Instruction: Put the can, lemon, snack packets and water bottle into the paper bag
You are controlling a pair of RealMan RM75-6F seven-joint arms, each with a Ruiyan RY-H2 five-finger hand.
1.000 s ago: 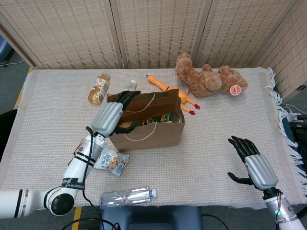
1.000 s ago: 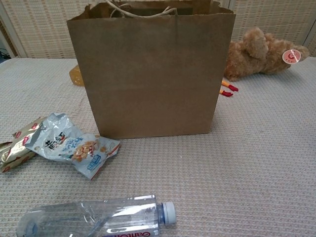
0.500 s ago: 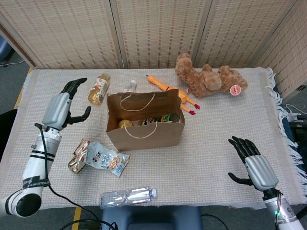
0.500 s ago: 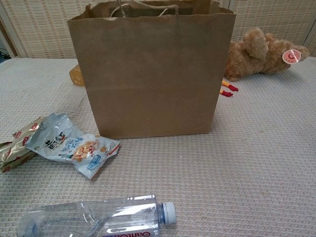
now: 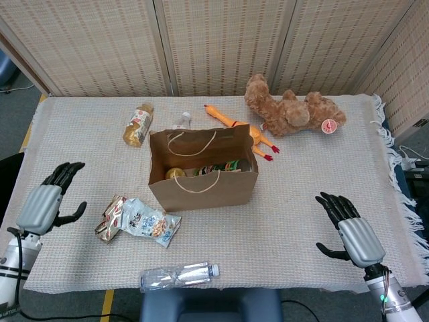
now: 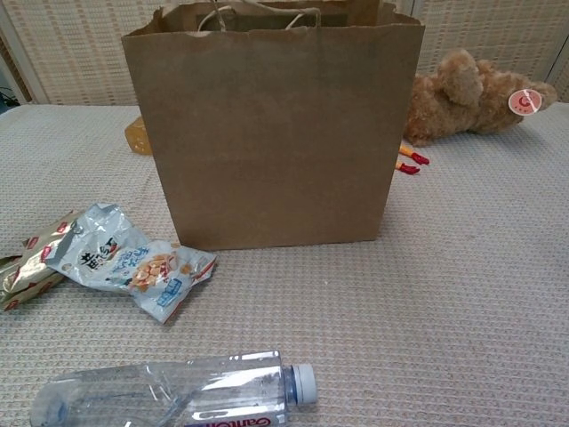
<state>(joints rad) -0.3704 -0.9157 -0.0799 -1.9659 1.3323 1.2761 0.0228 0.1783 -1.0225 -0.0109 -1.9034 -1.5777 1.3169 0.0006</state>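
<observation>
- Plain brown paper bag (image 6: 271, 133).
- Clear water bottle (image 6: 169, 393) with a pale cap.
- Silver-blue snack packet (image 6: 124, 258) beside a gold-and-red one (image 6: 27, 276).
- Tan teddy bear (image 5: 291, 111) with a red tag.
- Beige woven surface (image 5: 281, 215).
- Each robot hand, left (image 5: 50, 200) and right (image 5: 348, 228), has a grey back and black fingers.

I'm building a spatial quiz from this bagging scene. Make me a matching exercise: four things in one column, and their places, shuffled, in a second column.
Things
1. water bottle
2. snack packets
3. lemon
4. teddy bear

Places
A. inside the paper bag
B. lying on the table's near edge, in front of the bag
C. at the far side of the table, behind and to the right of the bag
D. on the cloth just left of the bag's front

Pairs: 1-B, 2-D, 3-A, 4-C
</observation>
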